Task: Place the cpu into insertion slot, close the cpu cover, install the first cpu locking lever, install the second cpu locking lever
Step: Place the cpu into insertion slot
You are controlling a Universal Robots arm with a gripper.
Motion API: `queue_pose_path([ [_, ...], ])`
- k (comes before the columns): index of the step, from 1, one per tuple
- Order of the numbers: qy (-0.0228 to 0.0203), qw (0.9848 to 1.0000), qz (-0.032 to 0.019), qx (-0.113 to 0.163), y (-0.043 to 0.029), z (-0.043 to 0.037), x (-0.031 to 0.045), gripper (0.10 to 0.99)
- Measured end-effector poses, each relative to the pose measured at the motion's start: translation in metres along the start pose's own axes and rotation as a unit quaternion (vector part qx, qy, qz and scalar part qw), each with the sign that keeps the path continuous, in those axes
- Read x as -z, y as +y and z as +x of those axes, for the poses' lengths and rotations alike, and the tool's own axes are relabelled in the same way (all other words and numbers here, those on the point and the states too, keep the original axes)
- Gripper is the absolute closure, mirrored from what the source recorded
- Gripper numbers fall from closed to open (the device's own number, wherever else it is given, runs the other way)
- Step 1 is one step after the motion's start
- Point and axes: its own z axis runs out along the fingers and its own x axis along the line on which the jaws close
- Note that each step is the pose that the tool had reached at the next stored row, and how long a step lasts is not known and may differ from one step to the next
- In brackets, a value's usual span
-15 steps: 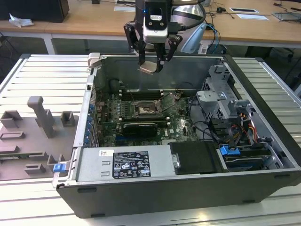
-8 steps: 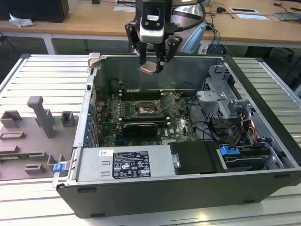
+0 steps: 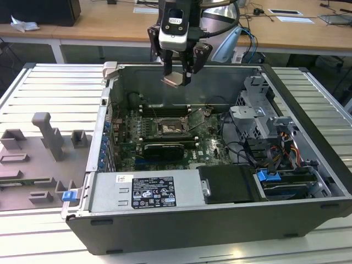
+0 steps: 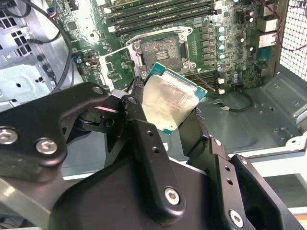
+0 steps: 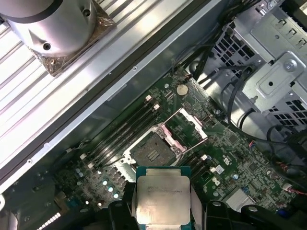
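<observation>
Hangs above the open computer case [image 3: 165, 234] that sits on the ribbed metal table [image 3: 49, 93], wrist turned straight down and the pincer [image 3: 177, 76] level with the case's upper edge. Pinches the cpu [image 3: 175, 80] by two opposite edges, black fingers [image 4: 144, 139] pressed against its sides. Carries it with the pale metal top facing up toward the wrist, as seen in both wrist views, and slightly tilted in the exterior view. Keeps the chip in the air, well above the green circuit board [image 3: 206, 146] and touching nothing but the fingers. Looks down on the insertion slot [image 5: 151, 152], lying open and bare under the chip in the first wrist view. Shows the cpu cover [image 5: 187, 127] swung up and back, just beside the slot and joined to it along one edge.
</observation>
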Motion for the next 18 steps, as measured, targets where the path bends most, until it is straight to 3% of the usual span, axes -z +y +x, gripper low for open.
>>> queue_pose_path([
  [12, -0.0046, 0.9984, -0.001, -0.056, -0.0001, 0.0, -0.0008, 0.549],
  [18, -0.0075, 0.9959, -0.0016, -0.09, -0.0001, 0.0, -0.0012, 0.549],
])
